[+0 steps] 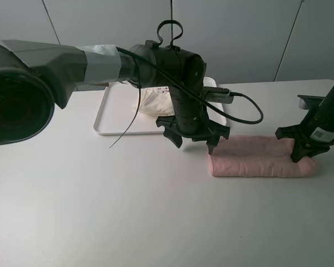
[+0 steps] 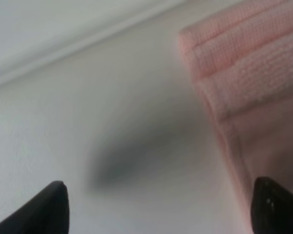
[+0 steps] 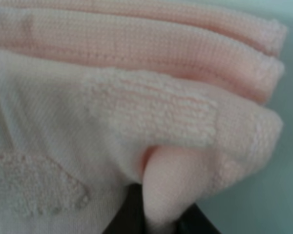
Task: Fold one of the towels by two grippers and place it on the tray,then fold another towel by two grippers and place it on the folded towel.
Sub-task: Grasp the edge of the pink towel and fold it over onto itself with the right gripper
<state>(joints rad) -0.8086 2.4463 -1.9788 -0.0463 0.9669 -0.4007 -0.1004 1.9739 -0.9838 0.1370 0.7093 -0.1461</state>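
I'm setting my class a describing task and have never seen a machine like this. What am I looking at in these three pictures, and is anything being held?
It is a two-armed robot whose arms end in black claws called grippers. The wide picture is taken from high above the white table. The two close-ups come from small cameras, one on each arm's wrist. A white tray holds a bunched cream towel. Nearer the camera lies a pink towel, folded into a long strip. The right gripper is shut, pinching the strip's right end. Its close-up shows pink cloth caught between dark jaws. The left gripper is open at the strip's other end and holds nothing.
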